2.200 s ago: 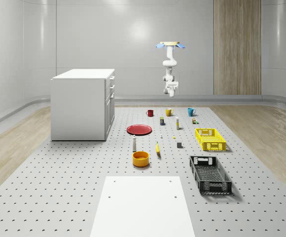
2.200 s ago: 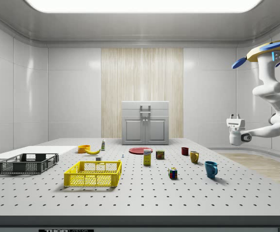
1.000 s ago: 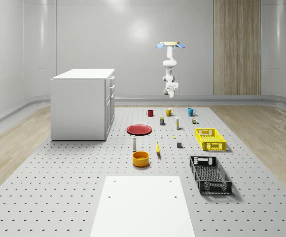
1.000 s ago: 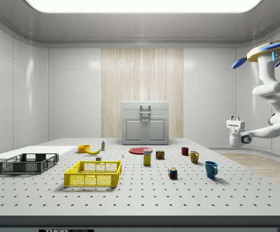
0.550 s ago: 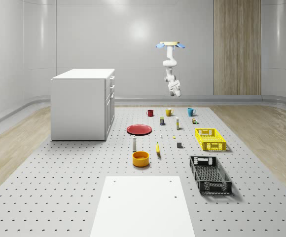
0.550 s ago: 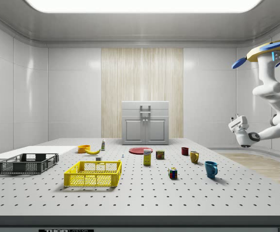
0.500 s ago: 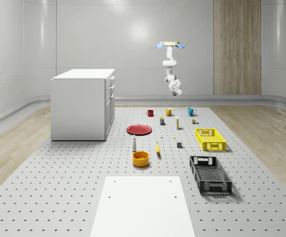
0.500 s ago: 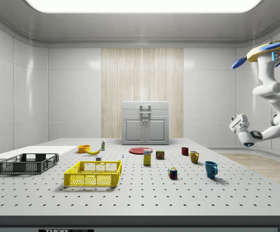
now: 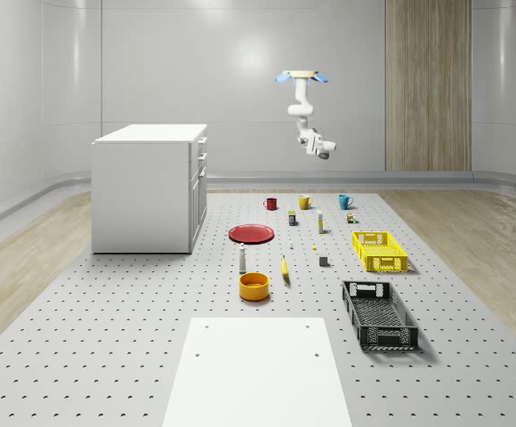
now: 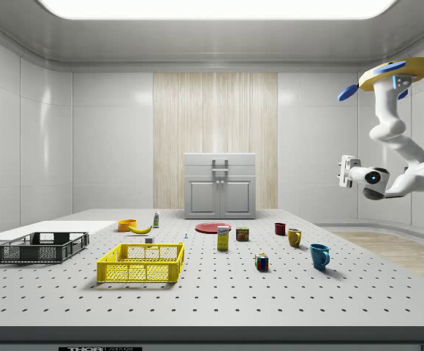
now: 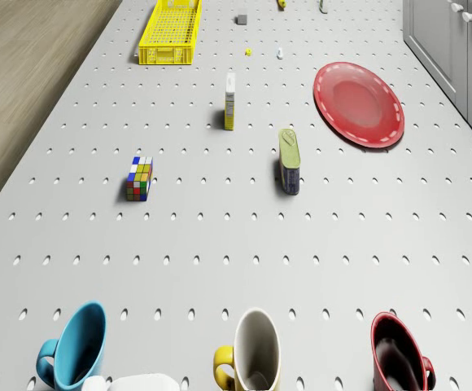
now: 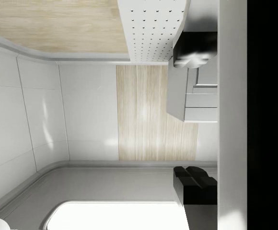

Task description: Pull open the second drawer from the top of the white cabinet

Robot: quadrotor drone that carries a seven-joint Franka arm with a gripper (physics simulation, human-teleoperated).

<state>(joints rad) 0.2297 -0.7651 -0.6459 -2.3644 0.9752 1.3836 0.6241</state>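
The white cabinet [image 9: 149,189] stands at the whole-scene view's left, its drawer fronts [image 9: 201,162] facing right, all shut. From the side, the second drawer [image 10: 220,174] sits under the top one. The drone [image 9: 300,77] hovers high over the table's far end, above the mugs and well apart from the cabinet. Its arm bends down, and the gripper [image 10: 343,172] now points level at the cabinet across the table. In the wrist view the cabinet [image 12: 196,96] shows far off between two dark fingers [image 12: 195,47]. The gripper [image 12: 194,115] is open and holds nothing.
Between robot and cabinet lie a red plate [image 11: 358,103], a can [image 11: 290,160], a box [image 11: 229,99] and a puzzle cube [image 11: 139,177]. Blue [image 11: 75,344], yellow [image 11: 256,350] and red [image 11: 399,355] mugs stand under the drone. Yellow [image 9: 379,250] and black [image 9: 379,314] crates lie on the whole-scene view's right.
The wrist has swung down from pointing up to pointing level at the cabinet. The drone has shifted slightly toward the cabinet. The drawers are unchanged.
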